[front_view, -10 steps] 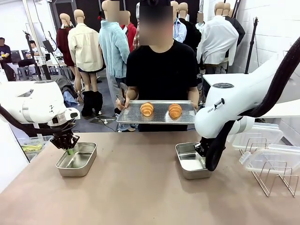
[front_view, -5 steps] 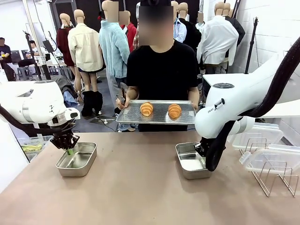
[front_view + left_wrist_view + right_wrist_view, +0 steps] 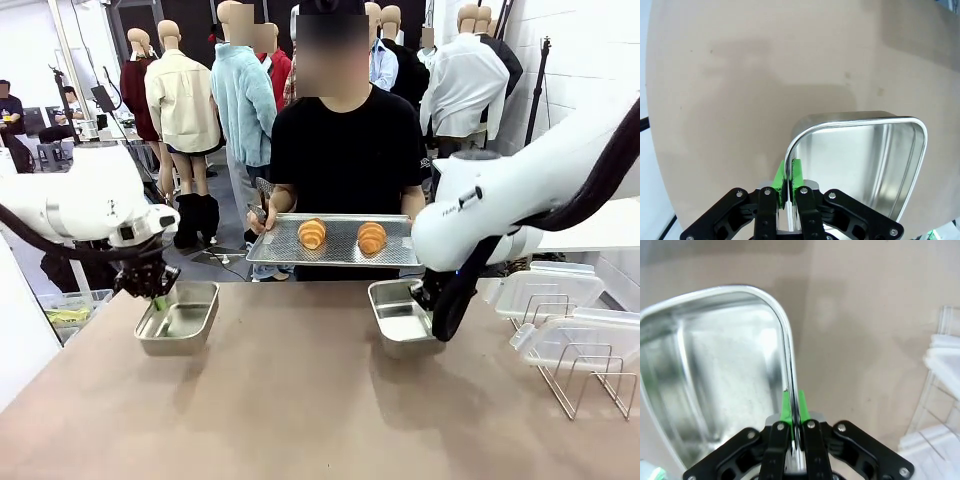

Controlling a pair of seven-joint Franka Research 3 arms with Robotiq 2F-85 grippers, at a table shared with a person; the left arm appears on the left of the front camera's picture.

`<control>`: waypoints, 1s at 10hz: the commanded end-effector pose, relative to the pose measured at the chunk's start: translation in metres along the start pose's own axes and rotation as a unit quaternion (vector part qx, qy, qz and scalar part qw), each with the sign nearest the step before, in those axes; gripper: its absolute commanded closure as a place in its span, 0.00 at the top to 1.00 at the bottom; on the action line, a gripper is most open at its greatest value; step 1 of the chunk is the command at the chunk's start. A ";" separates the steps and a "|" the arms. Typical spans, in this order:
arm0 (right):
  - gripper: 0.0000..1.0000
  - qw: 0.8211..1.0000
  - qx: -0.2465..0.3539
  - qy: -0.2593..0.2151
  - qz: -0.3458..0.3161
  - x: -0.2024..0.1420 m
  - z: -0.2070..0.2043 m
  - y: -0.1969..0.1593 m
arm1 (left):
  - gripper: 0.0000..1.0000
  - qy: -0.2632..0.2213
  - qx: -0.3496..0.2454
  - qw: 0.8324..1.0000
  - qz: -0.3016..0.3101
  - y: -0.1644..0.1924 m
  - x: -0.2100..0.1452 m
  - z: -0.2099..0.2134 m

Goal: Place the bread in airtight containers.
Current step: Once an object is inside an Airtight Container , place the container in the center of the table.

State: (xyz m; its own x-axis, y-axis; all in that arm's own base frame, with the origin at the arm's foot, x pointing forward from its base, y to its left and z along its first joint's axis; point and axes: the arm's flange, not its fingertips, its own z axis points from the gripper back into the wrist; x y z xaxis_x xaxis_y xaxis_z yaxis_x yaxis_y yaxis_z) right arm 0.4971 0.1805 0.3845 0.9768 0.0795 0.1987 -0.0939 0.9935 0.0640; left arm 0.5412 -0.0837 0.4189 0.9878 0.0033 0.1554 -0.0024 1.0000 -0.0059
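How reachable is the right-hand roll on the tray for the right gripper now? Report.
Probably not: the right gripper is shut on the wall of the right tin, so its jaws are taken. The roll lies on the tray, held by the person beyond the table.

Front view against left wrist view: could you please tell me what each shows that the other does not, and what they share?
Front view adds: a person holding a flat perforated metal tray with two golden-brown croissant-like rolls, the right arm's rectangular stainless-steel tin, and a wire rack.
Left wrist view adds: a close look at the left gripper shut on the rim of the left stainless-steel tin, with green pads on either side of the wall.
Both share: that empty left tin and the tan table.
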 end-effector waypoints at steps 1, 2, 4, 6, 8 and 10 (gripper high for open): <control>0.00 0.999 0.016 0.014 -0.039 0.006 0.030 0.007 | 0.00 0.004 0.004 1.000 0.023 -0.022 -0.013 0.029; 0.00 0.998 0.019 0.018 -0.064 -0.001 0.043 0.005 | 0.00 0.018 -0.007 0.999 0.033 -0.028 -0.019 0.043; 0.00 0.996 0.011 0.009 -0.091 0.001 0.062 0.002 | 0.00 0.011 -0.019 0.999 0.034 -0.034 -0.019 0.064; 0.00 0.996 0.010 0.007 -0.093 -0.001 0.062 -0.003 | 0.00 0.010 -0.045 0.998 0.032 -0.036 -0.019 0.068; 0.00 0.997 0.010 0.011 -0.076 0.000 0.063 -0.001 | 0.00 0.011 -0.017 0.999 0.028 -0.037 -0.023 0.063; 0.00 0.997 0.010 0.011 -0.076 0.000 0.063 -0.001 | 0.00 0.011 -0.017 0.999 0.028 -0.037 -0.023 0.063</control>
State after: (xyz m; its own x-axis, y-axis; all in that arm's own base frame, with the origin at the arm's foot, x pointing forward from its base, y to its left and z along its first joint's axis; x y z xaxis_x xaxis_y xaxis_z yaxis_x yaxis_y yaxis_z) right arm 0.4853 0.1738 0.4451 0.9842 -0.0760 0.1598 0.0588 0.9922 0.1099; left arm 0.5100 -0.1208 0.4760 0.9900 0.0644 0.1258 -0.0574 0.9966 -0.0585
